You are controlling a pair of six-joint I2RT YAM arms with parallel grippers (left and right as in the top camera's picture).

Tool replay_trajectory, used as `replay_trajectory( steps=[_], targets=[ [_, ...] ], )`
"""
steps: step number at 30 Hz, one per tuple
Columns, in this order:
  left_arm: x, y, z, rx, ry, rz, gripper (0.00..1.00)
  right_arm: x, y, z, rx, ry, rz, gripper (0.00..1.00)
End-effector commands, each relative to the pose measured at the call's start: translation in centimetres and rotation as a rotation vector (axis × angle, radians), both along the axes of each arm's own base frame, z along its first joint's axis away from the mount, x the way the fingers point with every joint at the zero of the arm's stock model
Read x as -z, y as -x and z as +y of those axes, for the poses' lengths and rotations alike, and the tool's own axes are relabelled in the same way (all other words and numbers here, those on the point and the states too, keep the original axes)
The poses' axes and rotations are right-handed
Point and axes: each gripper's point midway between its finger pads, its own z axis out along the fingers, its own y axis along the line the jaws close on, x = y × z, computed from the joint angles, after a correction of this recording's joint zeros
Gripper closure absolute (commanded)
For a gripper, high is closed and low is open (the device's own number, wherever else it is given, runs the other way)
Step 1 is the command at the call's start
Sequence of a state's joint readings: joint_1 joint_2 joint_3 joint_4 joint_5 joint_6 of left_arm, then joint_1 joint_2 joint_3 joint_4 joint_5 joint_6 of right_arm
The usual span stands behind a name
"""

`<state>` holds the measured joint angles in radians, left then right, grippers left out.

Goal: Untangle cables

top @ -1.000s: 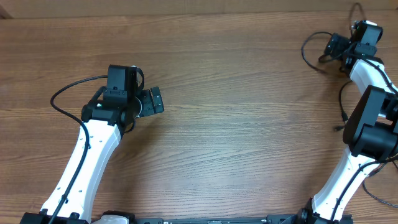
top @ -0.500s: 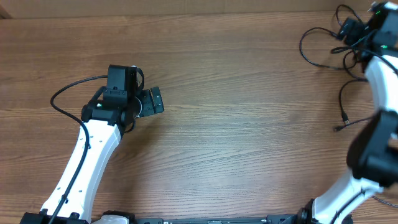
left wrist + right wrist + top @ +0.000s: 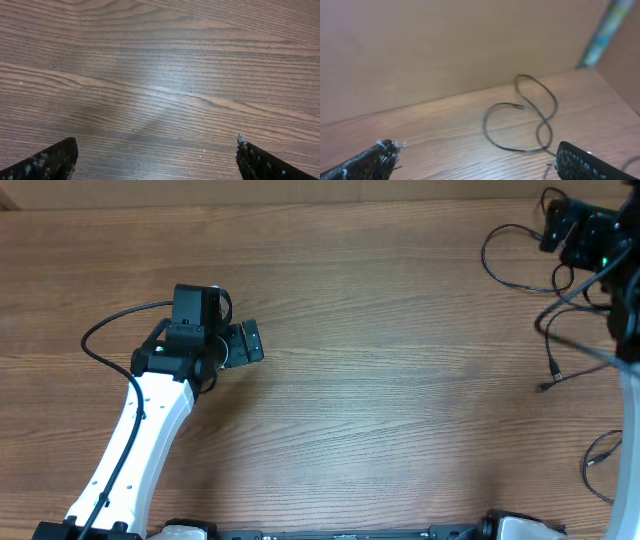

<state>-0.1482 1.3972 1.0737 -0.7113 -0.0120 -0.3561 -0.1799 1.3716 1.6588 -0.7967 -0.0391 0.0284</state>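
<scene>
The cables (image 3: 513, 282) are thin black cords looped on the wooden table at the far right; one plug end (image 3: 546, 386) lies nearer the front. My right gripper (image 3: 555, 225) is at the back right corner, above the loops, open and empty. In the right wrist view a cable loop (image 3: 520, 148) with a small plug tip lies on the table beyond my right gripper (image 3: 477, 157), and nothing lies between its fingertips (image 3: 382, 156). My left gripper (image 3: 250, 342) stands open over bare wood at the left, far from the cables. The left wrist view shows my left gripper (image 3: 156, 156) with only table below.
A tan wall (image 3: 445, 45) runs along the table's back edge close behind the cable loops. A thick black wire (image 3: 110, 325) arcs off the left arm. Another thin dark loop (image 3: 587, 470) lies at the front right by the right arm's base.
The right arm has swung toward the back right corner, carrying its open gripper up and away from the cable loops. The left arm has not moved.
</scene>
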Motion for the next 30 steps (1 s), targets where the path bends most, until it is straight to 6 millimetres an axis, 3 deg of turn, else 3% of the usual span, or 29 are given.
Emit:
replay_trajectory(
  steps=[1, 18, 30],
  targets=[
    [-0.2, -0.2, 0.0, 0.015, -0.005, -0.006, 0.0, -2.4, 1.7, 1.8, -0.052, -0.01, -0.057, 0.0],
    [-0.2, -0.2, 0.0, 0.015, -0.005, -0.006, 0.01, -1.6, 2.9, 1.9, -0.047, -0.016, -0.012, 0.0],
    [-0.2, -0.2, 0.0, 0.015, -0.005, -0.006, 0.0, 1.4, 4.0, 2.1, -0.046, -0.041, 0.12, 0.0]
  ],
)
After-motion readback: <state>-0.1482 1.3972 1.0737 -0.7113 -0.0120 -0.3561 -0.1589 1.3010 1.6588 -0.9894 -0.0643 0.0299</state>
